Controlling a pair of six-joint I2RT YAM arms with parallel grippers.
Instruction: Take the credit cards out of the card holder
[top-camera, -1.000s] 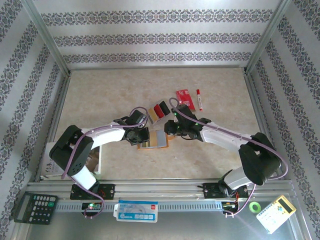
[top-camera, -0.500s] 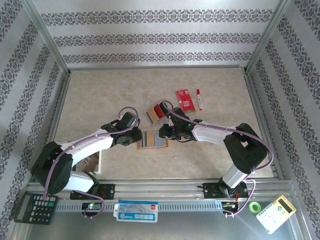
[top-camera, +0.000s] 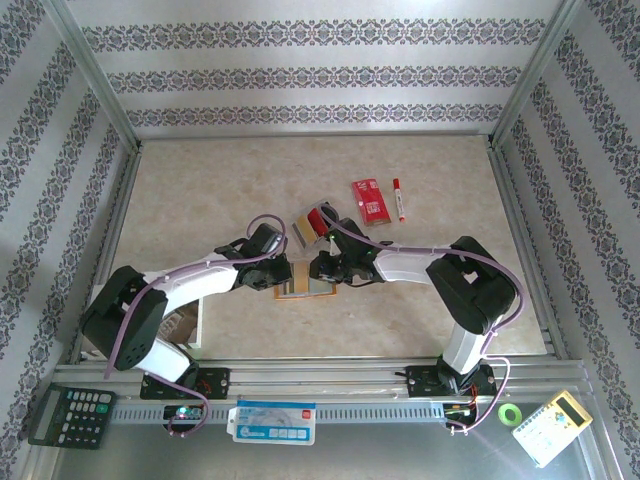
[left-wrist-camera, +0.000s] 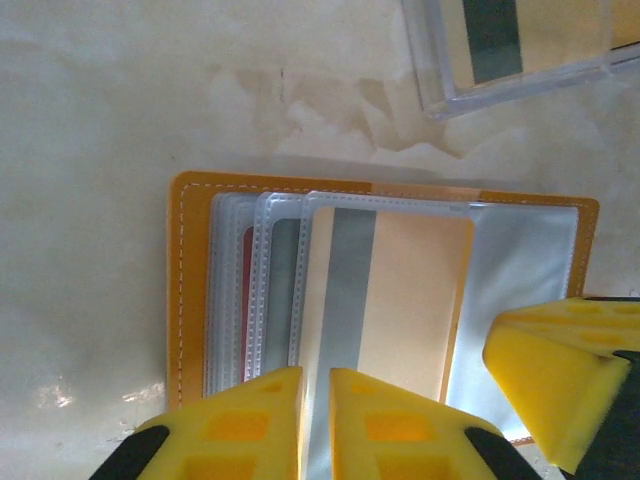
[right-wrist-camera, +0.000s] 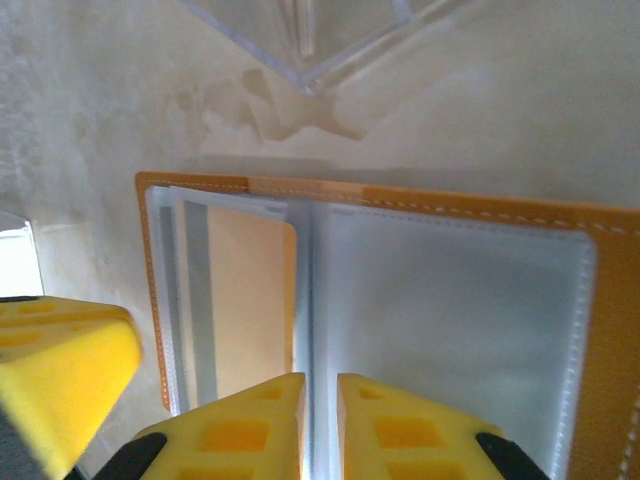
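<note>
The card holder (top-camera: 305, 284) lies open and flat near the middle of the table (top-camera: 200, 200), an orange folder with pale stitching round its rim and grey-blue clear pockets stacked like leaves. The topmost pocket carries a tan card (left-wrist-camera: 400, 300) with a grey stripe down one side. The left end effector (left-wrist-camera: 316, 376) and the right end effector (right-wrist-camera: 320, 380) meet over the holder from either side, each with its yellow fingers pressed almost together and a thin slit between them; whether a pocket leaf is nipped in either slit I cannot tell. From the left wrist, a sliver of red card (left-wrist-camera: 247, 300) shows in a lower pocket. From the right wrist, the holder's other half is a wide clear pocket (right-wrist-camera: 450, 330). From above, a clear plastic case (top-camera: 305, 228) sits just beyond the holder, with a red packet (top-camera: 368, 198) and a red-capped marker (top-camera: 399, 198) further off to the right
</note>
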